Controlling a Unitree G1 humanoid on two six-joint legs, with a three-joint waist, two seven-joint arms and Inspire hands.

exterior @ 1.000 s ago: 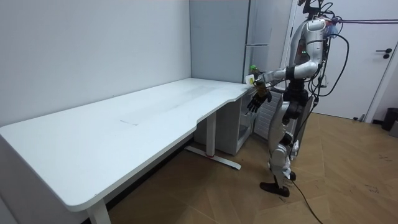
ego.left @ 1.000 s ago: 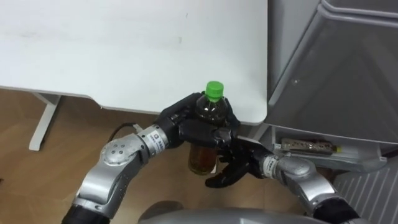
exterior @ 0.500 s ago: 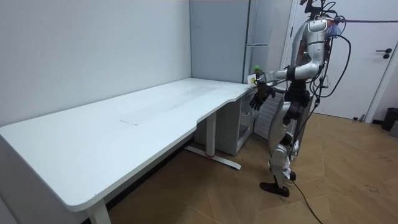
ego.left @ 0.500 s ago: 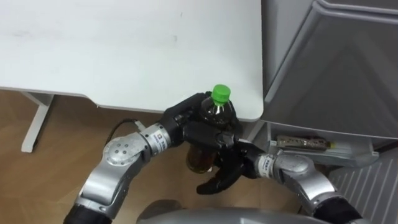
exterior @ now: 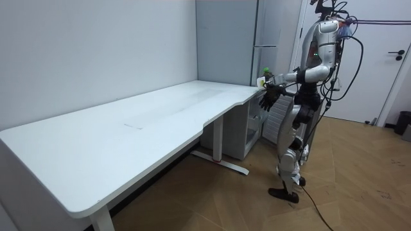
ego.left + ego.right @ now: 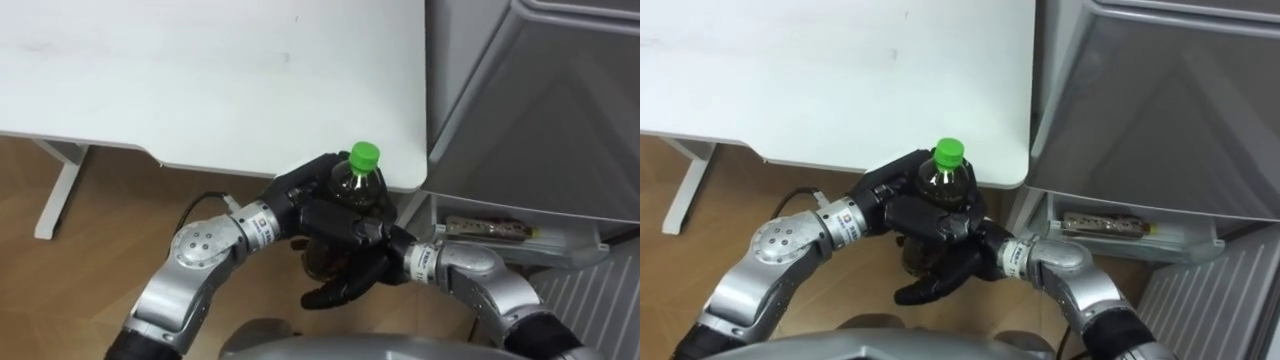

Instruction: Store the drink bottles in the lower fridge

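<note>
White table (image 6: pixel 200 80) just beside grey fridge (image 6: pixel 540 120) — bottle (image 6: pixel 356 180) above wood floor (image 6: pixel 90 235).

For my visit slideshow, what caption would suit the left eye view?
Left hand grips a green-capped drink bottle off the white table edge, right hand open against its lower part, grey fridge alongside.

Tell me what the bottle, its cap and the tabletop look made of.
The bottle looks like clear glossy plastic: dark drink shows through. Its cap seems opaque green plastic. The tabletop looks smooth matte white laminate, though its core is hidden.
</note>
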